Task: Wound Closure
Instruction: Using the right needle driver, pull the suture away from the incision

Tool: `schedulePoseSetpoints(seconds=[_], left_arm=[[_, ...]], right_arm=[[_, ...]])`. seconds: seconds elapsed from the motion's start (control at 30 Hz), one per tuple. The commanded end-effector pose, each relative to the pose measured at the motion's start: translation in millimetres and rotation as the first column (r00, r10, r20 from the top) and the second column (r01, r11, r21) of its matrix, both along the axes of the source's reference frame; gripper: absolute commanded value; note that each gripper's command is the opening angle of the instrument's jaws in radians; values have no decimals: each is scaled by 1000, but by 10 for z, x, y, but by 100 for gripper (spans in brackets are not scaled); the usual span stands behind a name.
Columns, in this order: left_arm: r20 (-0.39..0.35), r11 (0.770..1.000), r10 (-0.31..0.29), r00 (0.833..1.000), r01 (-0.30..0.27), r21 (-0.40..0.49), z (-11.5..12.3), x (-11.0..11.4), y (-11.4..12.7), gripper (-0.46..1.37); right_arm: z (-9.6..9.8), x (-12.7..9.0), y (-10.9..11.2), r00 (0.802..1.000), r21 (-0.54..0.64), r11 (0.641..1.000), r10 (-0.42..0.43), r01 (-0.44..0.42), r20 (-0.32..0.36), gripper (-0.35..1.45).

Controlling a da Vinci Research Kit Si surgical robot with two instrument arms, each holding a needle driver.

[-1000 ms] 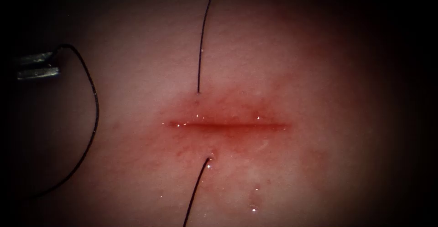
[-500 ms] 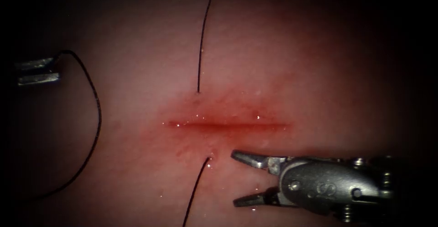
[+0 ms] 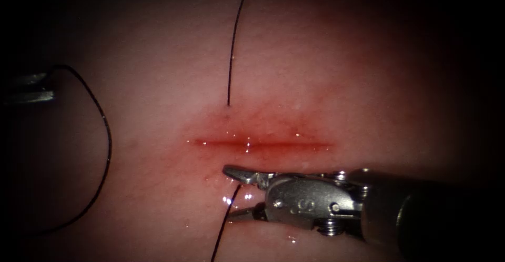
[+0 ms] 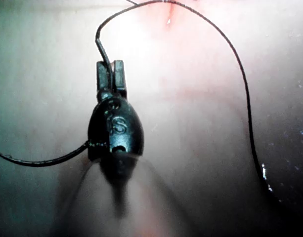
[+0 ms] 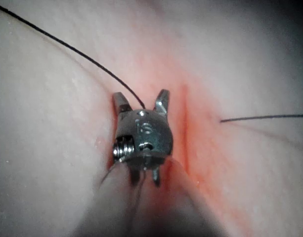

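The cut (image 3: 263, 145) runs across the tissue (image 3: 342, 62), wet with red fluid. Thread (image 3: 231, 46) enters the tissue above the cut's left part and comes out below it. My right tool (image 3: 231, 192) reaches in from the right with its jaws open, one on each side of that lower strand; it holds nothing. The right wrist view shows the same: open jaws of the right tool (image 5: 141, 101) with the thread (image 5: 92, 64) running in between them. At the far left my left tool (image 3: 50, 86) is shut on the thread, seen close up at its jaws (image 4: 110, 66).
From the left tool a long loop of thread (image 3: 108, 135) arcs over the tissue left of the cut. A dark curved strand (image 4: 42, 162) passes behind the left tool; I cannot tell whether it is needle or thread. Small fluid drops (image 3: 292, 238) lie below the cut.
The right tool came in from the right and moved left until its open jaws straddle the lower strand. The left tool drifted left and down, taking its loop along.
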State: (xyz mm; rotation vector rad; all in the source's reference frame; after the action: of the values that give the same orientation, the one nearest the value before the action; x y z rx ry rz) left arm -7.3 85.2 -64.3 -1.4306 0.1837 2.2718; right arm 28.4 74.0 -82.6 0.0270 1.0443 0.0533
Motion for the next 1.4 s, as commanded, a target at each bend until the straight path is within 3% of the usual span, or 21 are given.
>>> schedulePoseSetpoints(seconds=[0.03,0.07,0.47,0.8,1.03,1.4], left_arm=[[0,1000,2,1000,-2,2,1,-1,0,-35],[0,1000,1,1000,-1,2,1,-2,0,-35],[-1,1000,-1,1000,1,1,2,-4,1,-35],[-4,1000,-8,1000,8,0,14,-7,17,-35],[-8,1000,-12,1000,12,-3,15,-12,14,-35],[-10,1000,-7,1000,7,-2,17,-12,13,-35]], right_arm=[[-2,-1,0,1000,19,1000,4,-4,-8,-9],[-3,-2,-1,1000,34,999,6,-5,-15,-35],[-11,-1,-6,1000,58,998,14,-14,-11,-35],[-35,-6,-59,998,72,996,-54,56,-25,-35],[-56,-8,-79,997,82,994,-70,73,-38,-35],[-88,7,-131,991,105,986,-125,130,-51,-35]])
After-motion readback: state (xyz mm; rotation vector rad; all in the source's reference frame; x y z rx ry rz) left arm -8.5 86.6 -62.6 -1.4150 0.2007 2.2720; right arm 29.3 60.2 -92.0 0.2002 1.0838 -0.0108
